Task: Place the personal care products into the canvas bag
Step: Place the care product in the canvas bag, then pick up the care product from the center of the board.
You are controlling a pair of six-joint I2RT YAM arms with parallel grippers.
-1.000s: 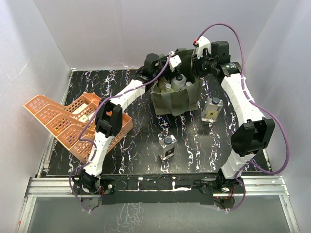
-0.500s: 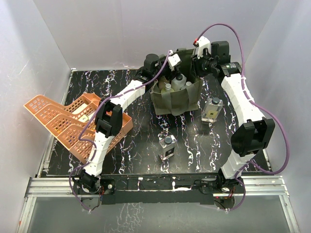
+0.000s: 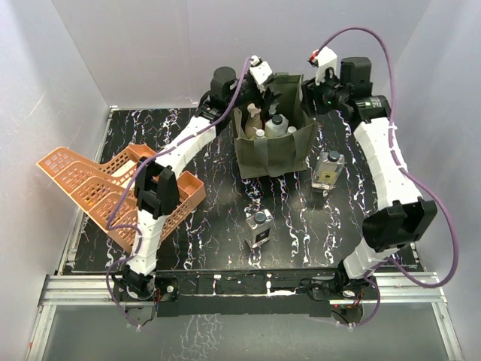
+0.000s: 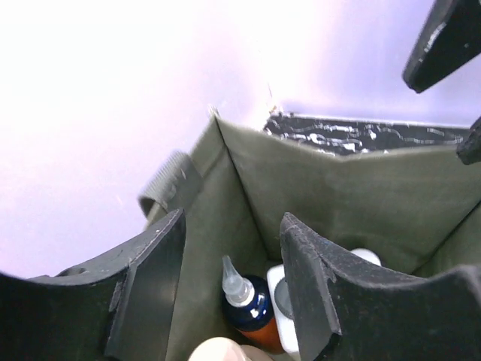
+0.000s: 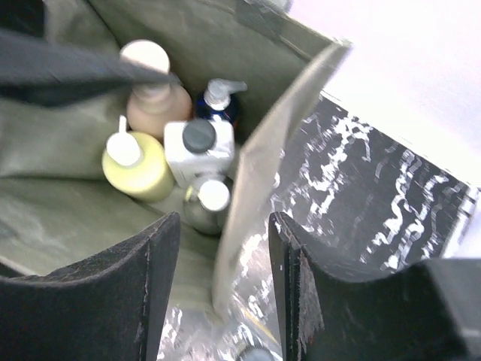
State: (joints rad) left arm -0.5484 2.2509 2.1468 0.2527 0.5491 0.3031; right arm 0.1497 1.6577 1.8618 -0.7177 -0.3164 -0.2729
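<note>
Orange baskets [image 3: 113, 188] well left of the canvas bag [image 3: 274, 150]; in the bag, tan bottle [image 5: 154, 101], yellow-green bottle [image 5: 139, 165], white bottle [image 5: 197, 150]. Left gripper [image 4: 233, 278] wide apart and empty over the back middle of the bag's opening; right gripper [image 5: 224, 278] apart too, fingers either side of the bag's right wall.

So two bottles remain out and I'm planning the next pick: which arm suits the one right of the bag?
Right, probably: the square clear bottle stands beside the canvas bag on that arm's side, nearer the open right hand; the left hand is across the bag.
</note>
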